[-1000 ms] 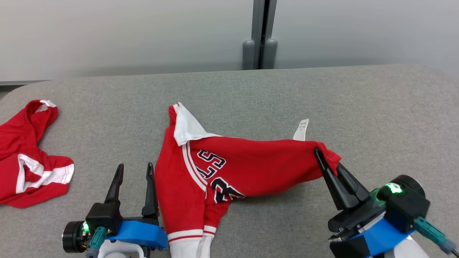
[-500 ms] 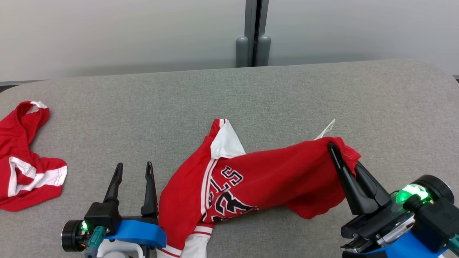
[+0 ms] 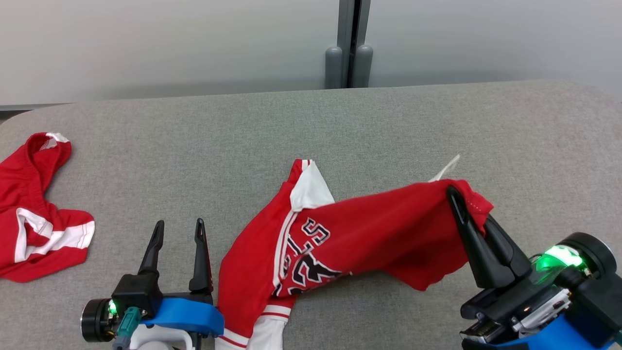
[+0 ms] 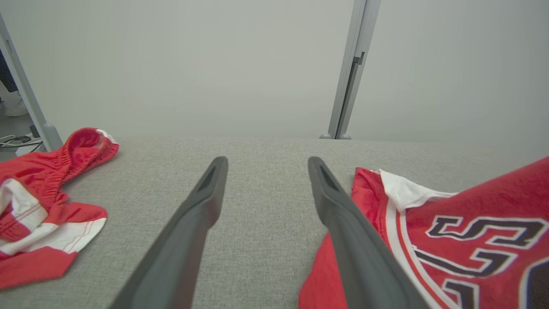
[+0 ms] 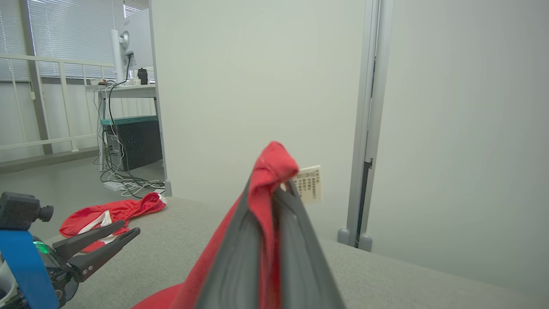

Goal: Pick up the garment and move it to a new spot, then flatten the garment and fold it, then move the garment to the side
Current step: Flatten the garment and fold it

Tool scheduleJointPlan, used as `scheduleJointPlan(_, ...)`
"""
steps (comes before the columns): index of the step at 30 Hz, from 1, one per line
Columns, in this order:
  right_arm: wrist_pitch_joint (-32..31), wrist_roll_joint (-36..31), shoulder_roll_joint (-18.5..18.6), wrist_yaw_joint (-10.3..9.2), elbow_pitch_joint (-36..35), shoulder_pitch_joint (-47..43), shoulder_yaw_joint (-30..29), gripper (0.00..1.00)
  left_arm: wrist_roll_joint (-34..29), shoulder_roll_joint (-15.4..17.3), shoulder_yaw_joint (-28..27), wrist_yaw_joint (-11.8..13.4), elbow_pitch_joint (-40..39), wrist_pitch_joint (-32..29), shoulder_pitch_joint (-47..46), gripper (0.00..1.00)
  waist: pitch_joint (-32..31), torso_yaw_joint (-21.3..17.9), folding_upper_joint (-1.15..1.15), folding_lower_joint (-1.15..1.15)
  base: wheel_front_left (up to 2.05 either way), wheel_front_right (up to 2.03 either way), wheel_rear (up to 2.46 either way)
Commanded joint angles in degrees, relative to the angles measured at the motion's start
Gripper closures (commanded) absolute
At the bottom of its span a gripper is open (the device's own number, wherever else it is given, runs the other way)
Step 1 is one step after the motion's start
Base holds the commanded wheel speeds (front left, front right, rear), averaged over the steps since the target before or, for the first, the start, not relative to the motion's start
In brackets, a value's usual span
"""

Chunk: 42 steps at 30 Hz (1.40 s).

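Head view: right gripper (image 3: 469,206), lower right, pinches the jersey (image 3: 369,228) by one corner, mid-frame on the table (image 3: 388,121). Lettering creased, half hidden; sleeve end cut off at the bottom edge. Left gripper (image 3: 179,222), lower left, spread and empty.

Crumpled red-and-white shorts (image 3: 48,228) lie at the left end of the grey table (image 3: 388,126).

light: even, bright | shadows: soft | focus: sharp | wrist edges: slightly bowed
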<state>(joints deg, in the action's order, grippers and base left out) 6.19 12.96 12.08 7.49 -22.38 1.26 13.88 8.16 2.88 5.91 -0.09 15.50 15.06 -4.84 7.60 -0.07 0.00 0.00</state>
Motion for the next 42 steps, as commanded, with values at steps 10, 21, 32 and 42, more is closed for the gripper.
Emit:
scheduleJointPlan(10,-2.4,-0.8,-0.5,0.01,-8.1,4.3,1.2,1.0,0.3,0.0,-0.4,0.2,-0.2,0.2,0.0,0.0,-0.6,-0.1,0.0,0.0,0.0,0.0,0.0)
scheduleJointPlan(21,-1.0,0.4,1.4,0.01,0.7,8.0,-0.6,1.0,1.2,0.0,0.3,0.6,-0.1,0.2,-0.3,0.0,-0.5,1.4,0.0,0.0,0.0,0.0,0.0)
scheduleJointPlan(32,3.4,1.9,5.9,0.01,21.0,16.4,-4.8,1.0,1.6,0.0,1.3,0.8,-0.5,0.2,-1.3,0.0,1.3,2.7,0.0,0.0,0.0,0.0,0.0)
scheduleJointPlan(42,7.7,2.4,10.3,0.01,45.2,30.9,-4.1,1.0,1.7,0.0,2.9,0.8,-0.1,0.2,-4.0,0.0,4.6,5.4,0.0,0.0,0.0,0.0,0.0)
